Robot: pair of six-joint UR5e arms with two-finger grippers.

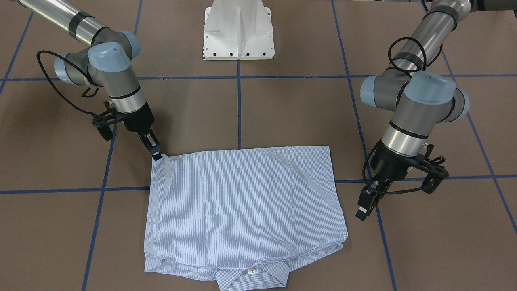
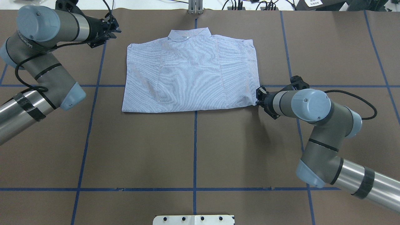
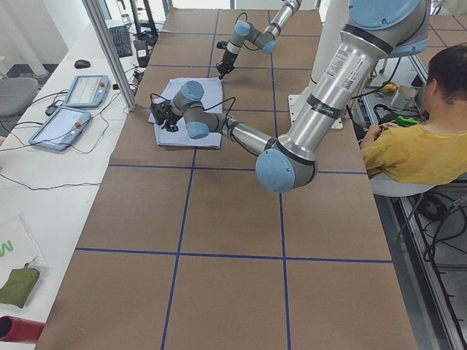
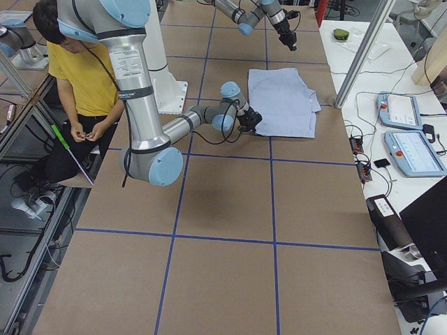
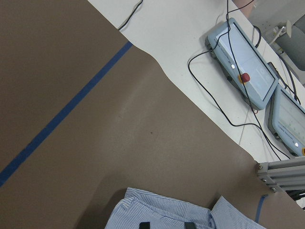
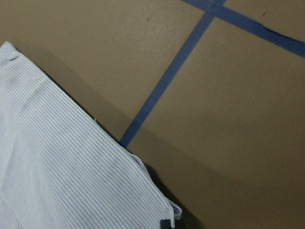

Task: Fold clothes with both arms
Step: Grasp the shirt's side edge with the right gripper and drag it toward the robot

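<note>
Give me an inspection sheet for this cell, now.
Surface: brown paper-covered table with blue tape grid, flat.
Job's things: light blue-and-white striped button-up shirt, folded, collar away from robot.
Clutter: nothing seen.
Grippers: left pincer open, clear of shirt; right pincer shut at shirt's corner, seemingly pinching it.
Cables: black cables loop at both wrists, off the shirt.
Surroundings: seated operator in yellow shirt; two grey-blue touchscreen pendants beside the table.

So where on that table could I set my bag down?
The widest bare stretches are the brown table's two ends, out beyond the left and right arms. The far corner past the right arm is bare too. It's crowded at the shirt's two sides, where the left arm and right arm reach in.
</note>
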